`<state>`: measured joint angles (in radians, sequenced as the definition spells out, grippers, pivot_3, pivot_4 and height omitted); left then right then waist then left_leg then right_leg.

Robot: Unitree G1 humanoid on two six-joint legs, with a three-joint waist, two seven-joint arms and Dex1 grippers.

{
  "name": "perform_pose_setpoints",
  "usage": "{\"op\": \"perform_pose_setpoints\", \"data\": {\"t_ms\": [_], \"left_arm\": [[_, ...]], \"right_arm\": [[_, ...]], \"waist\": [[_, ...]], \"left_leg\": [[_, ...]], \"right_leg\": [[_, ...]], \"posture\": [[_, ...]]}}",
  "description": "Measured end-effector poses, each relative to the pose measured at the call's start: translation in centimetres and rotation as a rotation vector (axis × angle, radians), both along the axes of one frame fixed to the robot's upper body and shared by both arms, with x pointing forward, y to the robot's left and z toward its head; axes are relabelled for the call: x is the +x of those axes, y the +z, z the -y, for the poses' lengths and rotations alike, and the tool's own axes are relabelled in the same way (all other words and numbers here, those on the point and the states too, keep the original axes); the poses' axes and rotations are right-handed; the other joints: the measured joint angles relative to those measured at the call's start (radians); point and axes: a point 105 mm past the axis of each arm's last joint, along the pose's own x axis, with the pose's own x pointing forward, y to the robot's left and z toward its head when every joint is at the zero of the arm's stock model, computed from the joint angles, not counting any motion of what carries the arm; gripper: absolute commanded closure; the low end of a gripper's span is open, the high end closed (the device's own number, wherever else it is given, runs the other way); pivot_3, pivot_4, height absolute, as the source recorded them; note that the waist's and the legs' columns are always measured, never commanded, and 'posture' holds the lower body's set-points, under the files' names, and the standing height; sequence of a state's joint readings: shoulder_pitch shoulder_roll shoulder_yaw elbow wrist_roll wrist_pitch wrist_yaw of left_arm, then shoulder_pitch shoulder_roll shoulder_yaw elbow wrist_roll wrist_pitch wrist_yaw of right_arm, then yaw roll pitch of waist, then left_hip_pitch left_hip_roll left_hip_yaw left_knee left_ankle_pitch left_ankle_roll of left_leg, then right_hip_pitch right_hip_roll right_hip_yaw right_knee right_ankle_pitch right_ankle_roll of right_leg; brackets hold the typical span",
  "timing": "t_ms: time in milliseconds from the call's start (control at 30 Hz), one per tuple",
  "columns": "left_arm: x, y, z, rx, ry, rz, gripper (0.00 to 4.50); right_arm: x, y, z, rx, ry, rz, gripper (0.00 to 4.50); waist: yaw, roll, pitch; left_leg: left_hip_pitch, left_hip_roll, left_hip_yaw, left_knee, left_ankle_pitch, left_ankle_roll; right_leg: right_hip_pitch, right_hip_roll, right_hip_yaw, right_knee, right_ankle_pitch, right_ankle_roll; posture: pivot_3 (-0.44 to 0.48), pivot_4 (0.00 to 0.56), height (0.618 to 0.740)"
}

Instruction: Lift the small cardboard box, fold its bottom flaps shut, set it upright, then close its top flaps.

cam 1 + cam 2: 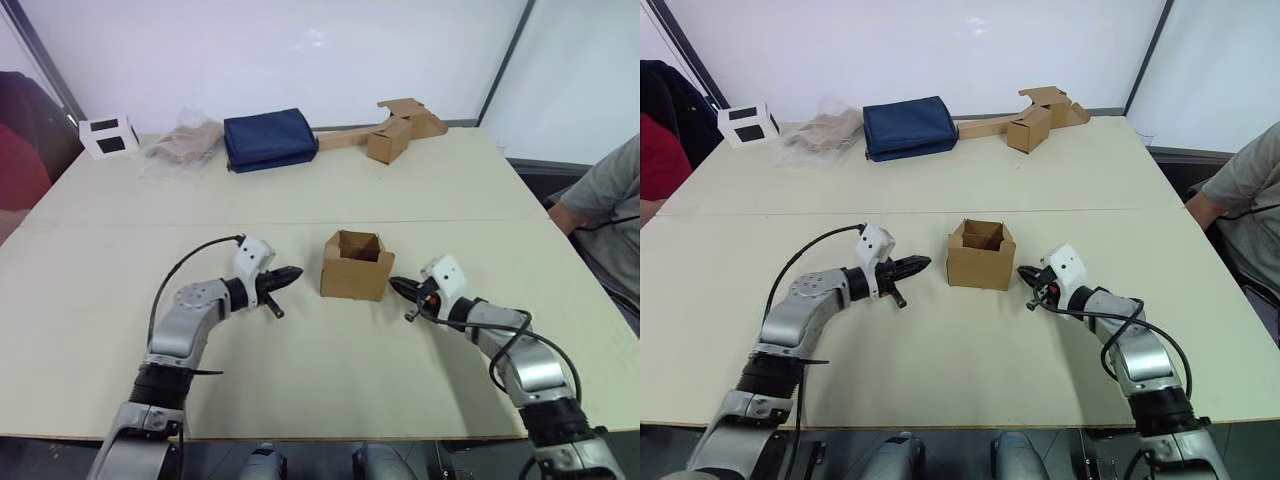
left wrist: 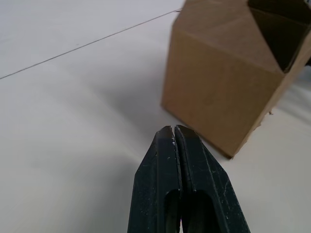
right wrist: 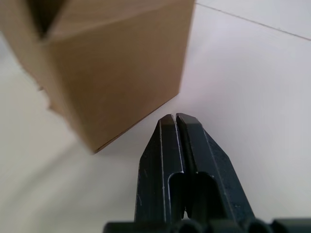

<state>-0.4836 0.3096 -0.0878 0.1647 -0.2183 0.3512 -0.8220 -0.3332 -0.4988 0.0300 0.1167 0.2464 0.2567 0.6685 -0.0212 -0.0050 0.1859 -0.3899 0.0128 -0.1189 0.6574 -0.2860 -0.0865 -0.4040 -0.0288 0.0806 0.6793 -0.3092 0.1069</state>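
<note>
The small cardboard box (image 1: 354, 267) stands upright on the table between my two arms, its top flaps raised and its inside showing. My left gripper (image 1: 292, 272) is shut and points at the box's left side, a short gap away. My right gripper (image 1: 396, 284) is shut too, its tip close to the box's right lower edge without touching. The left wrist view has the box (image 2: 228, 82) just beyond the shut fingers (image 2: 167, 160). In the right wrist view one corner of the box (image 3: 116, 73) stands ahead of the shut fingers (image 3: 192, 145).
Along the table's far edge lie a white cube with black squares (image 1: 108, 136), a crumpled plastic bag (image 1: 182, 143), a navy blue bag (image 1: 269, 138) and a smaller cardboard cube joined to a long strip (image 1: 389, 130). A seated person (image 1: 605, 210) is at the right edge.
</note>
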Motion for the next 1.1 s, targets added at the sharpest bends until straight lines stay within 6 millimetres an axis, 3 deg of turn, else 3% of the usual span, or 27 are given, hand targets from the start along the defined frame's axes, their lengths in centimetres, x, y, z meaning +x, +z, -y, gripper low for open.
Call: {"op": "perform_pose_setpoints", "data": {"t_ms": [100, 267, 633, 967, 1100], "left_arm": [[-0.2, -0.8, 0.8, 0.015, -0.023, -0.008, 4.47], [-0.4, -1.1, 0.5, 0.031, -0.022, -0.004, 4.47], [-3.4, -2.1, -1.0, 0.061, -0.023, -0.064, 4.47], [-4.0, -2.5, -1.7, 0.073, -0.012, -0.101, 4.47], [-3.4, -2.0, -4.7, 0.137, 0.032, -0.092, 4.47]], "right_arm": [[-0.1, 0.3, -1.4, 0.018, 0.057, 0.01, 4.5], [-0.3, 0.1, -1.8, 0.008, 0.081, 0.005, 4.5], [-2.8, -1.3, -3.1, -0.019, 0.174, -0.06, 4.5], [-2.9, -1.3, -2.6, -0.047, 0.173, -0.056, 4.5], [-3.4, 1.6, -0.1, -0.078, 0.165, -0.031, 4.5]], "waist": [[0.0, 0.0, 0.0], [0.0, 0.0, 0.0], [-0.001, 0.0, 0.0], [0.0, 0.0, 0.0], [0.002, 0.001, 0.0]], "left_leg": [[0.0, 0.0, 0.0, 0.0, 0.0, 0.0], [0.0, 0.0, 0.0, 0.0, 0.0, 0.0], [0.0, 0.0, 0.0, 0.0, 0.0, 0.0], [0.001, 0.0, 0.0, 0.0, 0.0, 0.0], [0.0, 0.0, 0.0, 0.0, 0.0, 0.0]], "right_leg": [[0.0, 0.0, 0.0, 0.0, 0.0, 0.0], [0.0, 0.0, 0.0, 0.0, 0.0, 0.0], [0.0, 0.0, 0.0, 0.001, 0.0, 0.0], [0.0, 0.0, 0.0, 0.001, 0.0, 0.0], [0.0, 0.0, 0.0, 0.001, 0.0, 0.0]], "posture": [[0.0, 0.15, 0.74], [0.0, 0.15, 0.74], [0.0, 0.15, 0.74], [0.0, 0.15, 0.74], [0.0, 0.15, 0.74]]}}
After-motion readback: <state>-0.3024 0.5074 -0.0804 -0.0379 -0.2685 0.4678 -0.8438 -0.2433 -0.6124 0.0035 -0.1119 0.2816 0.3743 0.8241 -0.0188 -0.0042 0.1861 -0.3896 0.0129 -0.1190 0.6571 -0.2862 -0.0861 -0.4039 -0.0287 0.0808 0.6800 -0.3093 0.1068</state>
